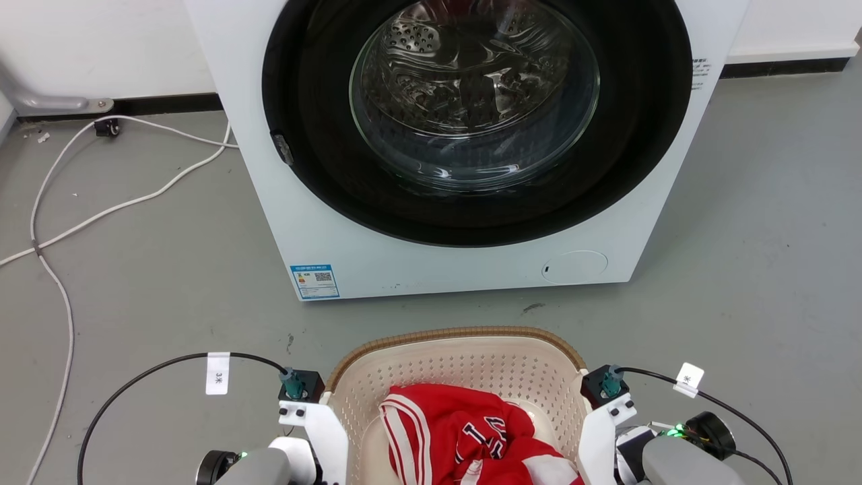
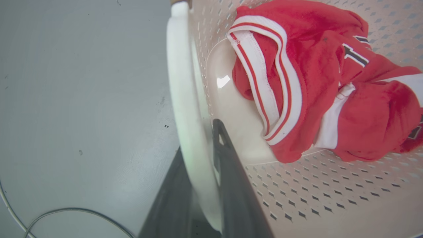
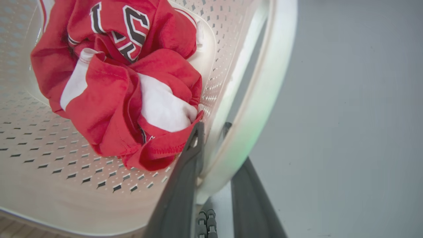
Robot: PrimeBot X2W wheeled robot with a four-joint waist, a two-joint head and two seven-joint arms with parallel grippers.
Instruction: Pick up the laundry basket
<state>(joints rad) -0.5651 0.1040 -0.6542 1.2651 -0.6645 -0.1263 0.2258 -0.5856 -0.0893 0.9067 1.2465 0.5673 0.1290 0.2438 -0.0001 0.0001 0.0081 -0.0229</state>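
Straddling its white handles (image 2: 185, 99), left gripper (image 2: 198, 142) and right gripper (image 3: 213, 127) are each pinching one side of the laundry basket (image 1: 471, 364), fingers closed on plastic. Inside it, a red jersey (image 1: 465, 431) is lying; just beyond it, the washing machine (image 1: 337, 222) is standing. Gripping is looking finished, so a level, simultaneous lift is coming next.

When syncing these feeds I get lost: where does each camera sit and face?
Head view: on the head, facing forward and down at the washing machine and laundry basket; left forearm and right forearm at bottom corners.
Left wrist view: on the left wrist, looking along the left end effector, fingers straddling the basket's left handle.
Right wrist view: on the right wrist, along the right end effector, straddling the right handle.
Both wrist views share the red jersey.
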